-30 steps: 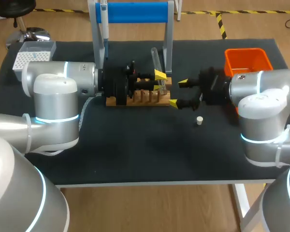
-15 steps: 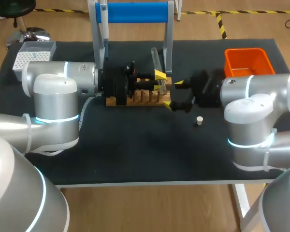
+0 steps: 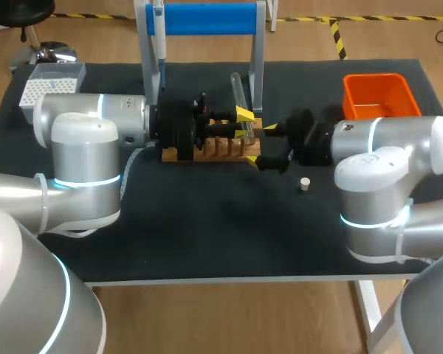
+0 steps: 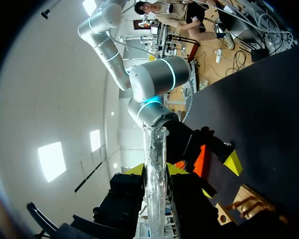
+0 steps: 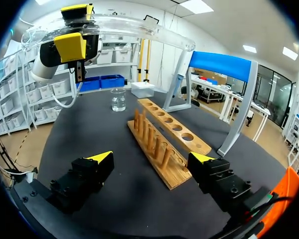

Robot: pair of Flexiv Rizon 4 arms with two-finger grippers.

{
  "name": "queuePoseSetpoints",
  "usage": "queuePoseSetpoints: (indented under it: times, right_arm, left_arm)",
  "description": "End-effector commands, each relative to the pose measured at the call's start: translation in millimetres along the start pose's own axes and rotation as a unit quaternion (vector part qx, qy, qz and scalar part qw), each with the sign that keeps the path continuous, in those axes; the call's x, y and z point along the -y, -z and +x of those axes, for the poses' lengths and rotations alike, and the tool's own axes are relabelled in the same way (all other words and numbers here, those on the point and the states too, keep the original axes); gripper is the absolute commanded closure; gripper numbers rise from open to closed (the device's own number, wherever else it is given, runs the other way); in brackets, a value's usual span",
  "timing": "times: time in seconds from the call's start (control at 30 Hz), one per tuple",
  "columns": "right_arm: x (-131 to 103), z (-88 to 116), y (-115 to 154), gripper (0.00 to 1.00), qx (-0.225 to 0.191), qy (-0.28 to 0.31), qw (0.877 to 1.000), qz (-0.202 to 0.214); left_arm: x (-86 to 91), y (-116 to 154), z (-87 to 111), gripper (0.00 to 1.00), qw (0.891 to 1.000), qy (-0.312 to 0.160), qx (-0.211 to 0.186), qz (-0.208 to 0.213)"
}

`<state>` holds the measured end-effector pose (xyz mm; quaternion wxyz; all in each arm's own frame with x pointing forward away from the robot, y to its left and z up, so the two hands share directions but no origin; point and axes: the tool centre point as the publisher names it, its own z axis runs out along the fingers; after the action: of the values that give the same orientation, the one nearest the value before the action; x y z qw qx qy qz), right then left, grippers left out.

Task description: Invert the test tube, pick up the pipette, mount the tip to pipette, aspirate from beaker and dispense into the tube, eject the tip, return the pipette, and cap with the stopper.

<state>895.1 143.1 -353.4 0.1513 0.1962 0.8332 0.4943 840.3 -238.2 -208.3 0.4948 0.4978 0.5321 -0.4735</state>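
Left gripper (image 3: 244, 124) clamps tube (image 4: 154, 174) over rack (image 5: 164, 144). Right gripper (image 5: 151, 158) wide open, empty, close beside. Risk: its finger clips rack or knocks tube loose.

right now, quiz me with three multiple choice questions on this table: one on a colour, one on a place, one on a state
1. The bin is: A orange, B green, C white.
2. The stopper lies: A in the bin, B on the table, C between a gripper's fingers.
3. The right gripper is: A shut on the stopper, B shut on the bin's rim, C open.
Answers: 1 A, its walls are orange; 2 B, it sits alone on the dark mat; 3 C, its yellow tips stand wide apart, gripping nothing.
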Motion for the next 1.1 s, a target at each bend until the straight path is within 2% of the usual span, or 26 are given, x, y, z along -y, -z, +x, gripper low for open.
queuePoseSetpoints:
  times: [0.03,0.33,0.4,0.6,0.8,0.9,1.1]
  right_arm:
    - [0,1,0,0.0,0.001,0.0,1.0,-0.001]
    - [0,1,0,0.0,0.001,0.0,1.0,-0.001]
    - [0,1,0,0.0,0.001,0.0,1.0,-0.001]
    - [0,1,0,0.0,0.001,0.0,1.0,-0.001]
    - [0,1,0,0.0,0.001,0.0,1.0,-0.001]
    - [0,1,0,0.0,0.001,0.0,1.0,-0.001]
    - [0,1,0,0.0,0.001,0.0,1.0,-0.001]
  left_arm:
    - [0.0,-1,-0.6,1.0,1.0,0.0,-0.001,-0.001]
    - [0.0,-1,-0.6,1.0,1.0,0.0,-0.001,-0.001]
    - [-5.3,1,0.2,1.0,1.0,0.024,-0.013,-0.005]
    - [-20.6,11,-6.6,1.0,0.992,0.122,-0.014,-0.033]
    - [-31.7,18,-16.0,1.0,0.974,0.224,-0.014,-0.04]
    - [-35.7,20,-20.1,1.0,0.961,0.273,-0.001,-0.039]
    - [-42.2,19,-21.8,1.0,0.922,0.384,0.045,-0.023]
